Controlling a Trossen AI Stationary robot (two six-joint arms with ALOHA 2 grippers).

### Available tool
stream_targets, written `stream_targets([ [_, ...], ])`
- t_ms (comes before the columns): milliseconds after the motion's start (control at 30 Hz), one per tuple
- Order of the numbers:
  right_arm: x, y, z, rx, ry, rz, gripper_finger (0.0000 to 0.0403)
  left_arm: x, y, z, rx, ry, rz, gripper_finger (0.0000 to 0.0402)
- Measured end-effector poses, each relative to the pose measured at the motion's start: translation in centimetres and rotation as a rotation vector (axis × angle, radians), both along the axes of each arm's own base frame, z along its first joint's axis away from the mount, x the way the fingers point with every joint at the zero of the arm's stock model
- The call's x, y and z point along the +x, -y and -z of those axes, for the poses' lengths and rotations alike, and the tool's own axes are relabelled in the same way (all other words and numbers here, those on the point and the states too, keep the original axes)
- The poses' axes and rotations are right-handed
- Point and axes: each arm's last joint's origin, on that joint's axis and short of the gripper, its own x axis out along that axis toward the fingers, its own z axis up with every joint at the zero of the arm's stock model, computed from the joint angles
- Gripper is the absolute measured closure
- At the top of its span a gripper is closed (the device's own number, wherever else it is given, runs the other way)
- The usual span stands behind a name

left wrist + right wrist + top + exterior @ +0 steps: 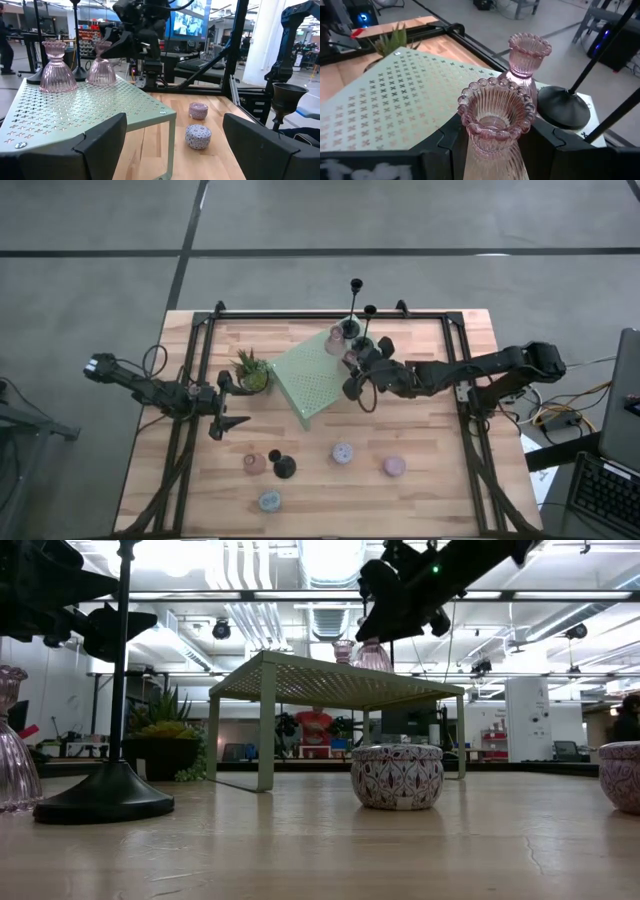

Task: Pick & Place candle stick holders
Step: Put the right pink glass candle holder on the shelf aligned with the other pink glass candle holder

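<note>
The right gripper clasps a pink glass candle holder, ribbed with a beaded rim, at the far right corner of the pale green perforated stand. A second pink glass holder and two slim black sticks with round bases stand just beside it. The left gripper hangs open near the potted plant; pastel pucks lie on the near table.

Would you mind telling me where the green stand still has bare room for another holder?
The stand is bare toward the plant. Its far corner is crowded: two pink glass holders and black stick bases, with the right end effector holding one glass.
</note>
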Motion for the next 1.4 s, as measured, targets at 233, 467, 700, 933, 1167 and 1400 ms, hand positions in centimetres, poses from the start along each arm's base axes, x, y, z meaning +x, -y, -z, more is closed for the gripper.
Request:
stream_targets([
  [233, 0.2, 0.9, -0.1, 0.003, 0.022, 0.023, 0.0264, 0.0, 0.0, 0.0, 0.0, 0.0, 0.0, 0.0067],
  [467, 0.1, 1.7, 0.4, 0.006, 0.009, 0.049, 0.0262, 0.0, 0.0, 0.0, 0.0, 0.0, 0.0, 0.0067],
  [700, 0.4, 2.4, 0.9, 0.008, 0.009, 0.069, 0.0262, 0.0, 0.0, 0.0, 0.0, 0.0, 0.0, 0.0067],
  [933, 1.1, 2.5, 1.2, 0.011, 0.039, 0.052, 0.0262, 0.0, 0.0, 0.0, 0.0, 0.0, 0.0, 0.0067],
  [1167, 1.2, 3.0, 1.3, 0.003, 0.041, 0.066, 0.0262, 0.0, 0.0, 0.0, 0.0, 0.0, 0.0, 0.0067],
  [1400, 1.1, 3.4, 1.2, 0.003, 0.045, 0.077, 0.0261, 0.0, 0.0, 0.0, 0.0, 0.0, 0.0, 0.0067],
])
